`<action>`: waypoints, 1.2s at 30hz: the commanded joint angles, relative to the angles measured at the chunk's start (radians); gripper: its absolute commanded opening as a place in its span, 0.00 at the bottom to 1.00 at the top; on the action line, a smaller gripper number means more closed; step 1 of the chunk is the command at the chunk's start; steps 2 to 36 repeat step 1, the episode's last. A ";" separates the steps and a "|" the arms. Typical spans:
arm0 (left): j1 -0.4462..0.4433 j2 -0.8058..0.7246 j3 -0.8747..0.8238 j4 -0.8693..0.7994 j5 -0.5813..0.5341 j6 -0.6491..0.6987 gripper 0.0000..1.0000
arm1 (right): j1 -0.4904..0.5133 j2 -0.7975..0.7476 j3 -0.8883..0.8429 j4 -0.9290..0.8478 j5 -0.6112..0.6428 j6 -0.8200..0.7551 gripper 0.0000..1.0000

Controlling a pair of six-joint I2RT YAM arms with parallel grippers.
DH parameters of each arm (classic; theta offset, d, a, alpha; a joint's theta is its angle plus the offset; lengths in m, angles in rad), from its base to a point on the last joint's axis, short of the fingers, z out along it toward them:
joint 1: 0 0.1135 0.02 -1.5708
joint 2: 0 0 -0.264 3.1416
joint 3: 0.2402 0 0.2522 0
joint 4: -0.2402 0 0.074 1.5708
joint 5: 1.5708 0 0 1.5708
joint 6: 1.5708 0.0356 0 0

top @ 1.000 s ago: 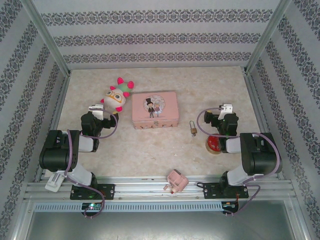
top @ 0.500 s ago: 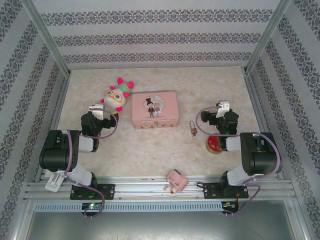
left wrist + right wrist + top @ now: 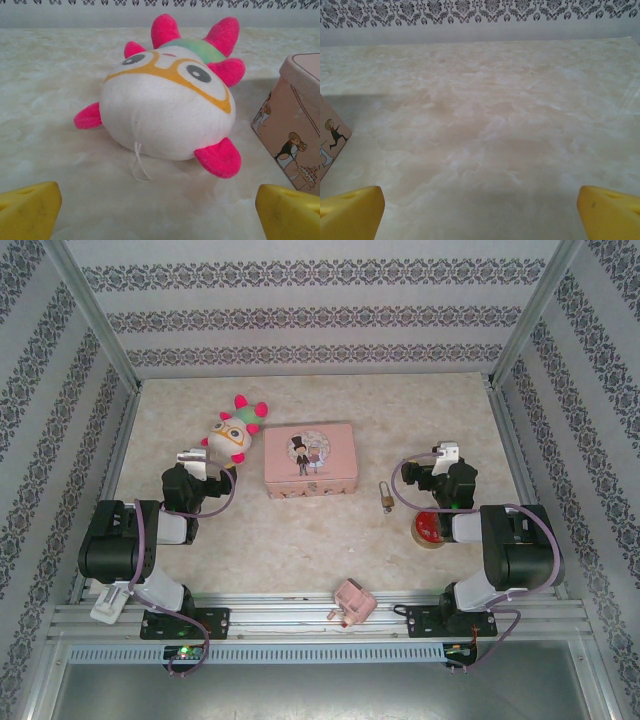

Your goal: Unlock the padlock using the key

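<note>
The small brass padlock (image 3: 385,500) lies on the marble tabletop to the right of the pink tin, its thin shackle pointing away from me. I cannot make out the key. My right gripper (image 3: 445,460) is just right of the padlock and apart from it. In the right wrist view the right gripper (image 3: 480,215) stands open, its yellow fingertips (image 3: 350,212) wide over bare table. My left gripper (image 3: 200,460) is at the left. In its wrist view the left gripper (image 3: 160,215) is open and faces the plush toy, with nothing between its fingertips (image 3: 287,212).
A white and pink plush toy (image 3: 167,102) lies right in front of the left gripper. The pink illustrated tin (image 3: 309,460) sits mid-table. A red tape roll (image 3: 430,528) lies under the right arm. A pink plug-like block (image 3: 352,600) rests at the near edge. Patterned walls (image 3: 320,320) enclose the table.
The right wrist has turned slightly to the left, towards the padlock. The left arm and all objects have stayed put.
</note>
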 commanded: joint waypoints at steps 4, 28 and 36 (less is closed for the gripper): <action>0.008 0.001 0.006 0.012 -0.024 -0.010 0.99 | -0.003 -0.001 0.014 0.019 -0.026 -0.017 0.98; 0.008 0.001 0.006 0.012 -0.024 -0.010 0.99 | -0.003 -0.001 0.014 0.019 -0.026 -0.017 0.98; 0.008 0.001 0.006 0.012 -0.024 -0.010 0.99 | -0.003 -0.001 0.014 0.019 -0.026 -0.017 0.98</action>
